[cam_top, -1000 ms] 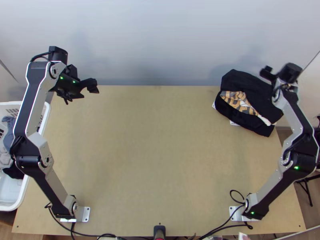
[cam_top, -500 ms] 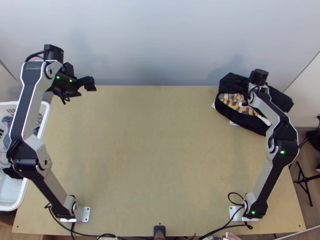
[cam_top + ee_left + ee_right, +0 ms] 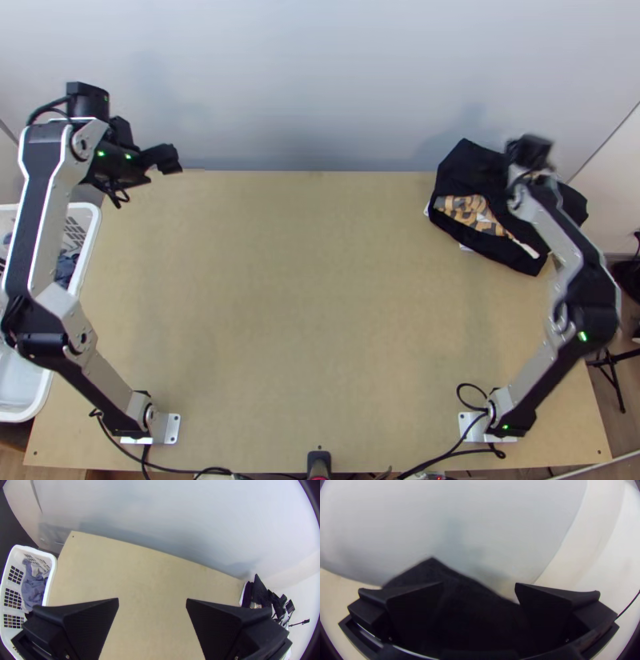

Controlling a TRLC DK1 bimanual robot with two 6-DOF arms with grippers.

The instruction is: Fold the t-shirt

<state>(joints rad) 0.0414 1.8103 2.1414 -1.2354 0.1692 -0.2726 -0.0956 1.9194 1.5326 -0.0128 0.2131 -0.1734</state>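
At the table's far right corner a black cloth (image 3: 462, 176) lies bunched in a pile, with an orange and grey patterned part (image 3: 472, 214) showing in its fold. My right gripper (image 3: 530, 164) is over this pile, partly hidden by its own arm. In the right wrist view the right gripper (image 3: 480, 590) has its fingers wide apart, with the black cloth (image 3: 453, 590) beneath them. Over the far left corner is my left gripper (image 3: 164, 160); in the left wrist view the left gripper (image 3: 152, 601) stands open, bare table between its fingers.
A white laundry basket (image 3: 92, 240) with blue-grey clothes (image 3: 32, 586) stands off the table's left edge. The wooden table (image 3: 304, 304) spreads between the arms, a pale wall (image 3: 320, 80) behind it. Cables run along the near edge.
The left arm has drifted left and slightly away. The right arm swung inward over the cloth pile, then a little back to the right. The pile's black upper layer now spreads farther right.
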